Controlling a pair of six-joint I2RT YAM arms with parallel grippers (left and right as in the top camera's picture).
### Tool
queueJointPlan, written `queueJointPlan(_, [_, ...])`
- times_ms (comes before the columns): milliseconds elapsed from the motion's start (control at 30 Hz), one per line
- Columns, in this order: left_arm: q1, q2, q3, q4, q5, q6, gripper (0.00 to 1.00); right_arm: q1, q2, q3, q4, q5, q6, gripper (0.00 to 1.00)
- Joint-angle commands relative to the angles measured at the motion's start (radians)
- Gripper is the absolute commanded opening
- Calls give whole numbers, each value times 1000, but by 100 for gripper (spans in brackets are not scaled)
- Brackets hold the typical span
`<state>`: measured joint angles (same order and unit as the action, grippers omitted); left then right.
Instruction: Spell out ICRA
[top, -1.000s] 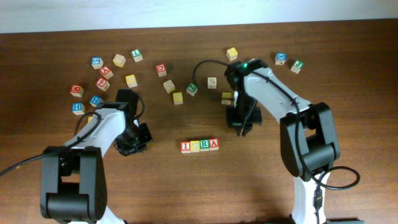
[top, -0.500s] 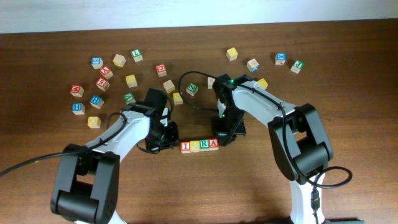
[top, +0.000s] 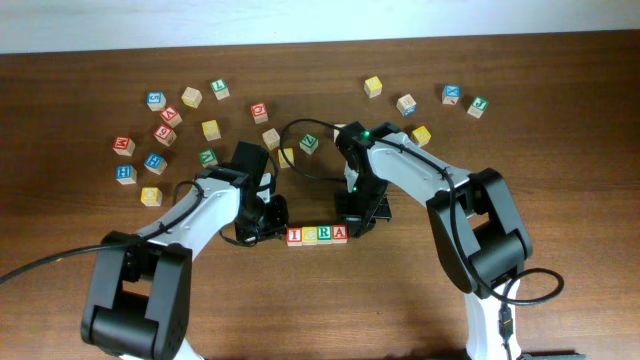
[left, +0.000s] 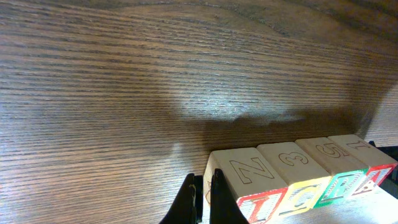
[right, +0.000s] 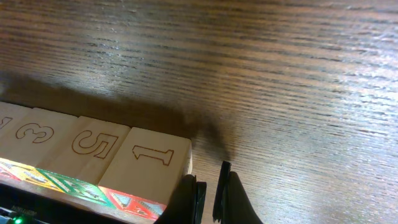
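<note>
— Where does the ICRA row (top: 318, 235) lie?
— Middle of the table (top: 330, 300), long axis left-right. The left gripper (top: 272, 228), closed and empty, sits at its left end; the right gripper (top: 352, 224) likewise at the right.

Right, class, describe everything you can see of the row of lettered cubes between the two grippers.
The row of cubes is four equal pale wooden blocks, side by side and touching, flat on the brown table. Their tops read red I, yellow C, green R, red A; another face carries outlined Z or N, 3, 5, 1. The shut left gripper stands close against the I end, the shut right gripper against the A end.
</note>
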<state>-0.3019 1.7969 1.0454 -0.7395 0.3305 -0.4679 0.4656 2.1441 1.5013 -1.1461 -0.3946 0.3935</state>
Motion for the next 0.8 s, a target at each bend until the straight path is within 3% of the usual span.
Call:
queueJointPlan(0, [-3,-24,16,2,-6,-8,0,3,-4,-5,2,2,7,4])
queueJointPlan(233, [16,-26,47,-89,-253,-8,0,3,-4,31,-32,86,7,6])
queueJointPlan(367, [21,-56,76,-195,-217,40,0,-9,-4,31,-31,96,7,8])
queueJointPlan(433, [-5,-62,71,-273,-88,40,0,-35,-4,31,-31,96,6,9])
queueJointPlan(500, [-55,-62,50,-289,-60,39,0,-61,-4,31,-31,96,5,9])
queueJointPlan(633, [-169,-62,37,-279,-71,17,0,-139,-4,42,-58,92,-46,8])
queueJointPlan(767, [-261,-62,34,-226,-165,-106,0,-181,-5,99,-116,92,-66,7])
